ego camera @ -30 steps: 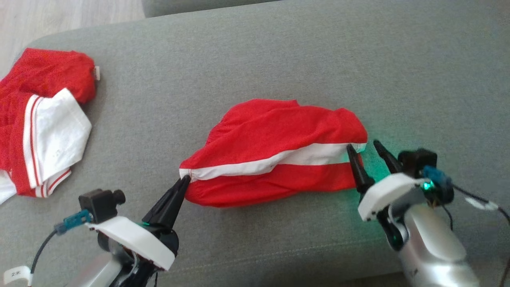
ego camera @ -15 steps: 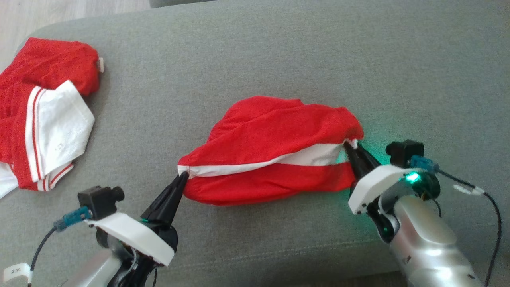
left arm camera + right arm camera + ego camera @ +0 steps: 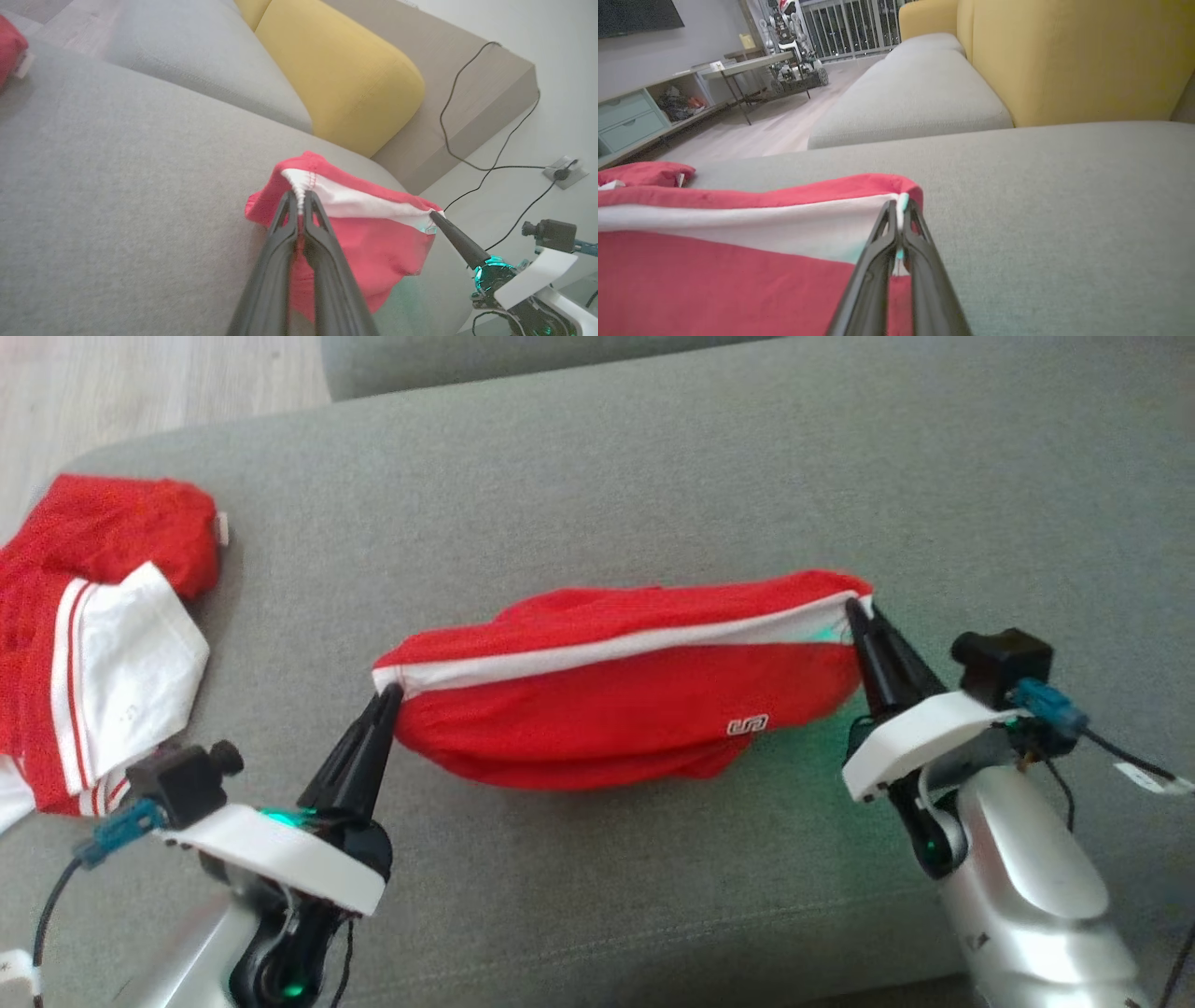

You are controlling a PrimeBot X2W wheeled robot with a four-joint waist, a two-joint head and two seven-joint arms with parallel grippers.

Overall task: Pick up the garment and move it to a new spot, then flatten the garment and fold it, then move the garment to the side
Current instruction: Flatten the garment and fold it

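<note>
- My left gripper (image 3: 387,697) is pinched closed on the left end of the white band (image 3: 607,649) of the red garment (image 3: 597,728); in the left wrist view both fingers press together with the stitched white corner caught at their tips
- My right gripper (image 3: 857,611) is closed in the same way on the band's right end; in the right wrist view its fingers meet on the white edge, and a green glow falls on the cloth there
- The garment hangs between the two grippers over the middle of the grey sofa seat (image 3: 597,485); the band runs taut from one gripper to the other (its right end sits higher in the head view); the red cloth sags below it in a belly; a small white logo (image 3: 749,724) shows near the lower right; I cannot tell whether the lowest fold touches the seat
- A second red-and-white garment (image 3: 103,607) lies crumpled at the seat's left edge, well apart from the held one
- A yellow back cushion (image 3: 341,79) stands beyond the seat in the left wrist view; pale wooden floor (image 3: 140,383) shows past the seat's far left corner
</note>
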